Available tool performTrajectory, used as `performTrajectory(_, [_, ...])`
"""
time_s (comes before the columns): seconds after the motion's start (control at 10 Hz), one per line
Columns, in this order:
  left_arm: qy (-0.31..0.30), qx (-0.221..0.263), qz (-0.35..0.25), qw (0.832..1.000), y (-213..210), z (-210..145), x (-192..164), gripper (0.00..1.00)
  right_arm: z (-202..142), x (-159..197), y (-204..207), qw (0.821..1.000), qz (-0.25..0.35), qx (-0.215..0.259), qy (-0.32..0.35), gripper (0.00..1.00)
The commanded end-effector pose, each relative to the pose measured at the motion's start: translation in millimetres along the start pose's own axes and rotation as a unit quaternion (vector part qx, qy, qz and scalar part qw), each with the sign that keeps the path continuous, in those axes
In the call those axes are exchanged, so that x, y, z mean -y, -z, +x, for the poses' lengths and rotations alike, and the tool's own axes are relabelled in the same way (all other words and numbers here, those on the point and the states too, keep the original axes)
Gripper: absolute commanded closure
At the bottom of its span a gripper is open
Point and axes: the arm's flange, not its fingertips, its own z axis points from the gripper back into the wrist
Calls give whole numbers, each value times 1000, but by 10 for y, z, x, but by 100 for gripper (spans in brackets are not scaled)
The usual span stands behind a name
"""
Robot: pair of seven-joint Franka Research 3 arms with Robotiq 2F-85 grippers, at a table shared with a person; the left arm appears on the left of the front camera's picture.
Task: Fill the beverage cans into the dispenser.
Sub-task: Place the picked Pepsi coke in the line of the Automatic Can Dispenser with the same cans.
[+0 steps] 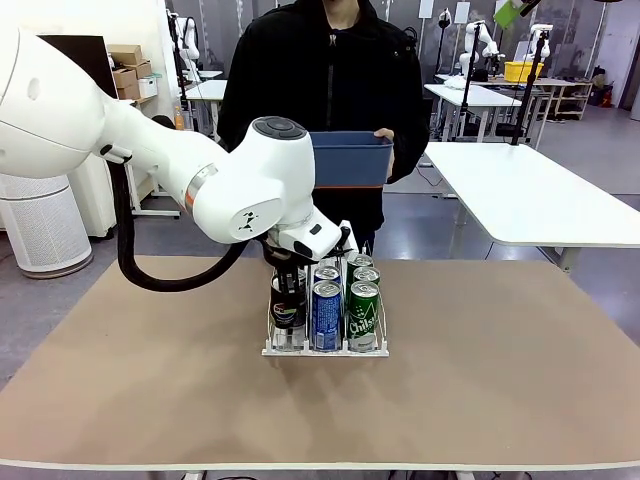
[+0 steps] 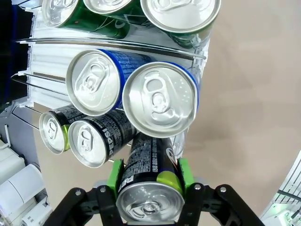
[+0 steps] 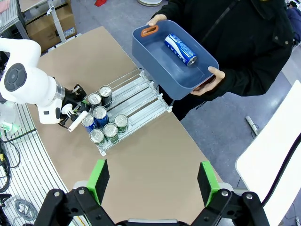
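Front view is showing a big brown table [image 1: 500, 390]. A person [image 1: 300, 90] is standing at the far side, holding a blue bin [image 1: 350, 160] with one blue-and-white can [image 3: 181, 48] lying inside. The white dispenser [image 1: 325, 352] is sitting mid-table, with cans [image 1: 327, 310] standing in its lanes. The left gripper [image 2: 150, 178] is squeezing a black can [image 2: 150, 162] at its left lane. The right gripper [image 3: 154, 181] is hanging wide open, holding nothing.

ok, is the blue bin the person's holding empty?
Not empty. One blue-and-white beverage can lies on its side inside the blue bin; the rest of the floor is bare.
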Motion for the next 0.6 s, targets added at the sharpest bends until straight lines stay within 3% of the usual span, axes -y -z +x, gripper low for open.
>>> performTrajectory(0.0, [-2, 15, 15, 1000, 88, 28, -133, 42, -17, -7, -3, 1000, 0, 0, 4, 0])
performTrajectory(0.5, [18, 55, -61, 996, 268, 62, 60, 42, -17, -7, -3, 1000, 0, 0, 4, 0])
